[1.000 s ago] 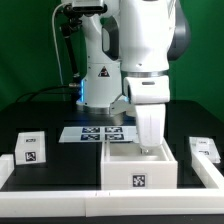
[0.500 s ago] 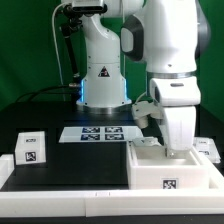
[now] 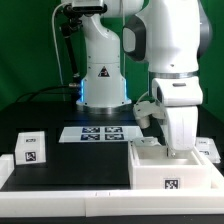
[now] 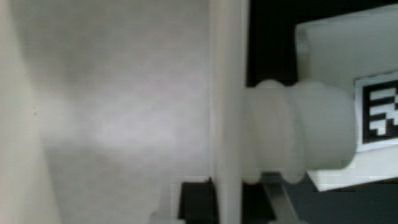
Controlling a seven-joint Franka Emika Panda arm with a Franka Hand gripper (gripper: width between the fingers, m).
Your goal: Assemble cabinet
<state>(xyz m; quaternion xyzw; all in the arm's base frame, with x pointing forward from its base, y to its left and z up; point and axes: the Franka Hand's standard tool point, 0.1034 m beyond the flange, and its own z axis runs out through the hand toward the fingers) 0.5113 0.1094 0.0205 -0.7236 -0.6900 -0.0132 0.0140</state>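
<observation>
Black tabletop fills the exterior view, edged at the front by 1 white rail (image 3: 60, 204). Just behind it, on the exterior view's right, sits 1 cabinet box (image 3: 160, 172). Its long axis runs across the view, its open recess faces up, and 1 tagged face points at the camera.

The gripper (image 3: 181, 147) comes straight down onto the box's rear part, so the box lies directly under and around the tool. In the wrist view a thin white wall (image 4: 228, 90) runs between the 2 fingers, which appear closed against it. Beyond that wall is a white tagged part with a rounded collar (image 4: 329, 110).

There are 2 smaller drawer blocks, each with 1 tag up. One (image 3: 30, 150) is well apart on the exterior view's left; the other (image 3: 208, 148) is just beside the box on the right.

Farther back lies 1 marker board (image 3: 100, 133) with 4 tags, then the arm's base (image 3: 100, 75) and a green backdrop (image 3: 25, 45).
</observation>
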